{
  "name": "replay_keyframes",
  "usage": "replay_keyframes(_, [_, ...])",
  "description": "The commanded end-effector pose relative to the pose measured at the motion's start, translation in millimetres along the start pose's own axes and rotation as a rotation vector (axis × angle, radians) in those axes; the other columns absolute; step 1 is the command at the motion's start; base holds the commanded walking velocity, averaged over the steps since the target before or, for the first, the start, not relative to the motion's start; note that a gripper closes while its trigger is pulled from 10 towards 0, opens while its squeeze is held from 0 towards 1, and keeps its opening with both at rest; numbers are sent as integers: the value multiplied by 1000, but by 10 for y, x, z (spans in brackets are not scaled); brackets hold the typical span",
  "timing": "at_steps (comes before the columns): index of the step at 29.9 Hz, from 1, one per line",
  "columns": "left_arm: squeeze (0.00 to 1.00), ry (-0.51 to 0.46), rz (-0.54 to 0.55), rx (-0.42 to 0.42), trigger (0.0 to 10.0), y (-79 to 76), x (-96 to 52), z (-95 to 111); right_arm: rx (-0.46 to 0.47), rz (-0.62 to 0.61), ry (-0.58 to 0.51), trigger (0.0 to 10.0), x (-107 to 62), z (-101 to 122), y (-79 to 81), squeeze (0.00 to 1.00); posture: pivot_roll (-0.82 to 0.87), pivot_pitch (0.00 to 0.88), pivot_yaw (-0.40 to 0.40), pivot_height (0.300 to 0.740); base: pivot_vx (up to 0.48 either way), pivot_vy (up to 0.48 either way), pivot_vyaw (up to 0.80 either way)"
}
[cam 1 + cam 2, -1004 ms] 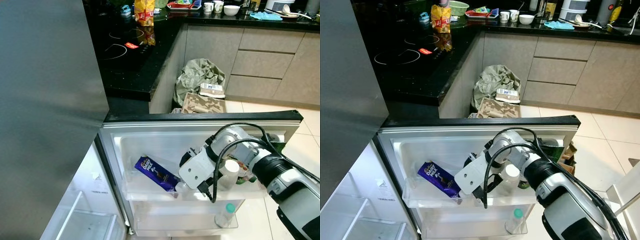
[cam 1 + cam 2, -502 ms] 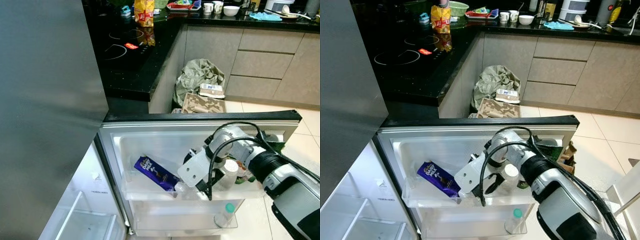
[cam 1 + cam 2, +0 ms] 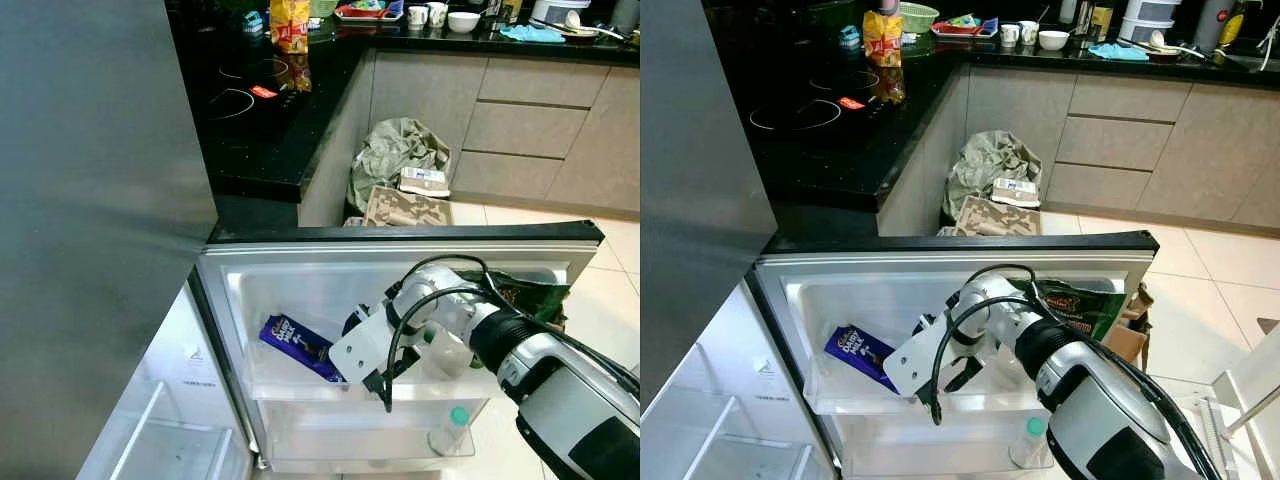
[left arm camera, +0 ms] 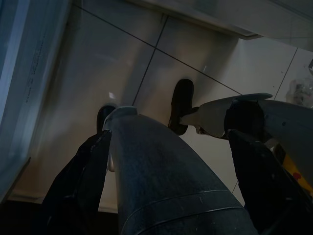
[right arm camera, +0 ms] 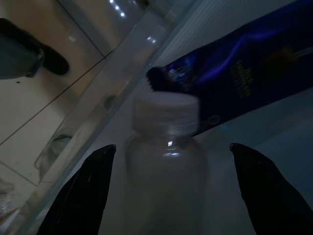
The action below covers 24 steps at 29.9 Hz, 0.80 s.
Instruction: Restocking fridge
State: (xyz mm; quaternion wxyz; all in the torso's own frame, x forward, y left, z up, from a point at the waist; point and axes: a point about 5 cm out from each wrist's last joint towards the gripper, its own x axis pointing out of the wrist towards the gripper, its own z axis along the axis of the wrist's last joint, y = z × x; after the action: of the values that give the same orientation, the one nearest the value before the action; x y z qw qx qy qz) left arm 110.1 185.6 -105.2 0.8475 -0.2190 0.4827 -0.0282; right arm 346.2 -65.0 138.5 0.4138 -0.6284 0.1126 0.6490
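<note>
Down in the door shelf (image 3: pixel 300 385), right gripper (image 5: pixel 168 161) spread around a white-capped bottle (image 5: pixel 166 147) beside "Dairy Milk" (image 3: pixel 293 343).

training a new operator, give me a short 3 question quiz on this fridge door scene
1. True or false: the purple chocolate bar lies in the upper door shelf.
2. What sits between the right gripper fingers in the right wrist view? A) a clear bottle with a white cap B) an egg carton C) a mug
3. What colour is the cap of the bottle in the lower door shelf?

Key: 1 true; 2 A, the clear bottle, jaws apart on either side of it; 3 green.
</note>
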Motion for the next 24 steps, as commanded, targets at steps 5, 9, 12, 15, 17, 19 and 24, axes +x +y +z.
replay_keyframes(5, [0, 36, 4, -16, 10000, 7, -22, -110, 2, 39, 11, 10000, 77, -14, 75, 0, -123, 40, -32, 740, 0, 0, 0])
replay_keyframes(9, [0, 33, 4, -14, 10000, 6, -20, -102, 14, 40, 24, 10000, 72, -36, 71, 0, -125, 38, -30, 740, 0, 0, 0])
replay_keyframes(12, [0, 29, 3, -17, 10000, -2, -14, -93, 52, 26, 13, 10000, 65, -46, 58, 0, -133, 39, -34, 740, 0, 0, 0])
replay_keyframes(15, [0, 33, 0, -13, 10000, -5, -14, -98, 74, 15, 1, 10000, 68, -40, 45, 0, -133, 39, -34, 740, 0, 0, 0])
replay_keyframes(17, [0, 36, -2, -9, 10000, -9, -13, -100, 123, -34, -23, 10000, 86, -16, -6, 0, -133, 39, -34, 740, 0, 0, 0])
replay_keyframes(19, [0, 35, -3, -10, 10000, -11, -12, -99, 133, -56, -15, 10000, 96, -18, -26, 0, -132, 41, -37, 740, 0, 0, 0])
replay_keyframes(24, [0, 35, -6, -10, 10000, -17, -11, -108, 135, -104, 16, 10000, 96, -22, -82, 0, -133, 43, -37, 740, 0, 0, 0])
